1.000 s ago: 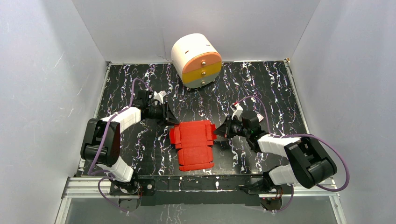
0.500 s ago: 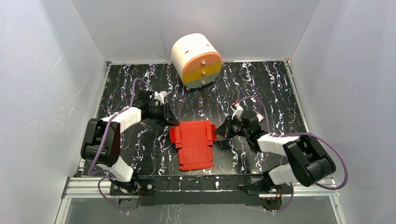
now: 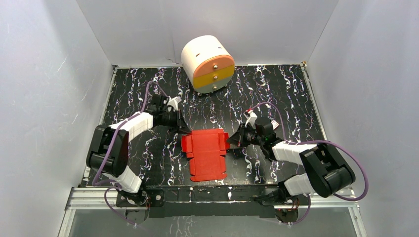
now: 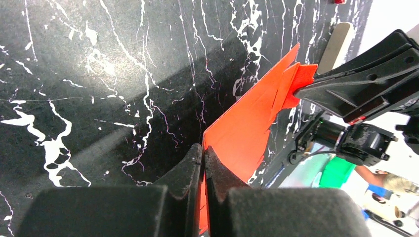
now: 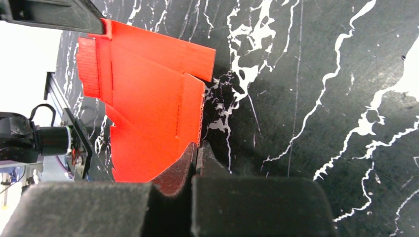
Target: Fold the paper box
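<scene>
The paper box (image 3: 207, 150) is a bright red flapped card sheet lying near the front middle of the black marbled table (image 3: 276, 94). My left gripper (image 3: 186, 131) is shut on the sheet's far left corner; in the left wrist view (image 4: 203, 150) the red card (image 4: 247, 128) runs between the closed fingers. My right gripper (image 3: 230, 138) is shut on the sheet's right flap; in the right wrist view (image 5: 197, 148) the card (image 5: 143, 108) enters the pinched fingers edge-on. The two grippers face each other across the sheet.
A round white, orange and yellow drawer unit (image 3: 208, 63) stands at the back middle against the white wall. White walls close the left, right and back sides. A metal rail (image 3: 207, 193) runs along the near edge by the arm bases.
My left gripper has barely moved, and the sheet's left edge is almost where it was. My right gripper has stayed in place.
</scene>
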`<state>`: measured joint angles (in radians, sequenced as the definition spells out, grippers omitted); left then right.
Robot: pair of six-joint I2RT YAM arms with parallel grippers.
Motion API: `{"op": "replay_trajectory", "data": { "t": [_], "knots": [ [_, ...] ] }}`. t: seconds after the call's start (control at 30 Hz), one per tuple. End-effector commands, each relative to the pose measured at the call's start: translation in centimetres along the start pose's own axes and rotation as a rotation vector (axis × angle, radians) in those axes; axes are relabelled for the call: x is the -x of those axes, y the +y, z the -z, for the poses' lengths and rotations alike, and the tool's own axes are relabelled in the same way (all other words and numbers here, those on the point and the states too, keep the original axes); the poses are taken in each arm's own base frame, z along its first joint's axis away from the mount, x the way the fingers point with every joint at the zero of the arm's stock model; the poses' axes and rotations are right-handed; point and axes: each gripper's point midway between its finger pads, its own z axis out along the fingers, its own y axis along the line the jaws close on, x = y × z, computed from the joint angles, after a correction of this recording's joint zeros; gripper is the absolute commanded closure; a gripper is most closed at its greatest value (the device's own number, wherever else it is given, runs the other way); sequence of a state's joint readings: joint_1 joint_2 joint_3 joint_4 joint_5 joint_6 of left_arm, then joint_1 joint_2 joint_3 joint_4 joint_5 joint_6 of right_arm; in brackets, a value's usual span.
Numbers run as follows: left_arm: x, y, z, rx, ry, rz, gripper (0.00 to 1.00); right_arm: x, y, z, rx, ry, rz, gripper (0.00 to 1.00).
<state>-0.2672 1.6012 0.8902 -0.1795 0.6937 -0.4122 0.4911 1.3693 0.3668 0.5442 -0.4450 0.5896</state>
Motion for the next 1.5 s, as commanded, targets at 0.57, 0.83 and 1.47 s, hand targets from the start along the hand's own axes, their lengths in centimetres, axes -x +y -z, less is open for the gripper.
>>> {"op": "replay_trajectory", "data": {
  "t": [0.57,0.83,1.47],
  "knots": [
    [0.8,2.3,-0.7,0.528,0.052,-0.172,1.0,3.9,1.1,-0.7,-0.182,-0.067,0.158,0.75],
    [1.2,2.7,-1.2,0.607,0.082,-0.209,1.0,5.7,1.8,-0.2,-0.189,-0.102,0.203,0.55],
    [0.5,4.8,-3.0,0.925,0.194,-0.359,1.0,5.3,1.1,-1.0,-0.198,-0.102,0.177,0.49]
  ]
}}
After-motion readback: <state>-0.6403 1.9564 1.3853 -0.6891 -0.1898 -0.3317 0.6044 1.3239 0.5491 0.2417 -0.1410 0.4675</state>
